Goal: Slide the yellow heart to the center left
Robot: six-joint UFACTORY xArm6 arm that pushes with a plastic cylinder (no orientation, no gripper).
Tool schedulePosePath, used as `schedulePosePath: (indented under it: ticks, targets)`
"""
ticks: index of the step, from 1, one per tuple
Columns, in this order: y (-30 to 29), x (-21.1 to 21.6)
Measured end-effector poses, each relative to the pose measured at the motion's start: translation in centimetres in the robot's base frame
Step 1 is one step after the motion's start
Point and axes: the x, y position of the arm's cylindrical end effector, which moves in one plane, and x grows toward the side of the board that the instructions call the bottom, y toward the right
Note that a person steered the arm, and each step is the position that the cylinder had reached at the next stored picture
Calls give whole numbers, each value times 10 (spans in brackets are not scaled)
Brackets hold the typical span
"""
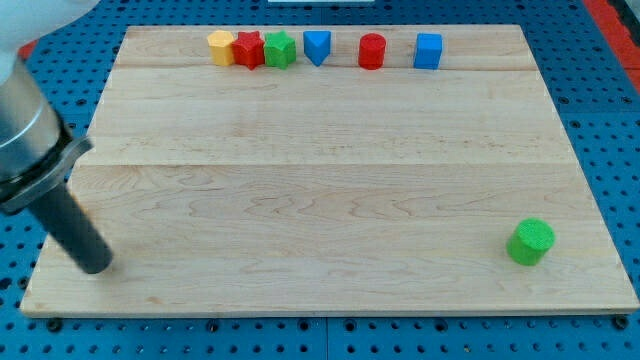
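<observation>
A yellow block sits at the top left of the wooden board, at the left end of a row; its shape is not clearly a heart from here. It touches a red star block, which touches a green block. My tip rests on the board near the bottom left corner, far below the yellow block and touching no block. The thick dark rod runs up and to the left out of view.
Further right in the top row stand a blue block, a red cylinder and a blue cube. A green cylinder stands near the bottom right corner. Blue pegboard surrounds the board.
</observation>
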Motion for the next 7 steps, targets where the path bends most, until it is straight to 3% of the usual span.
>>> schedulePosePath:
  ticks: [1,3,7]
  targets:
    - [-62,-8]
    - [-9,-89]
    - [25,-122]
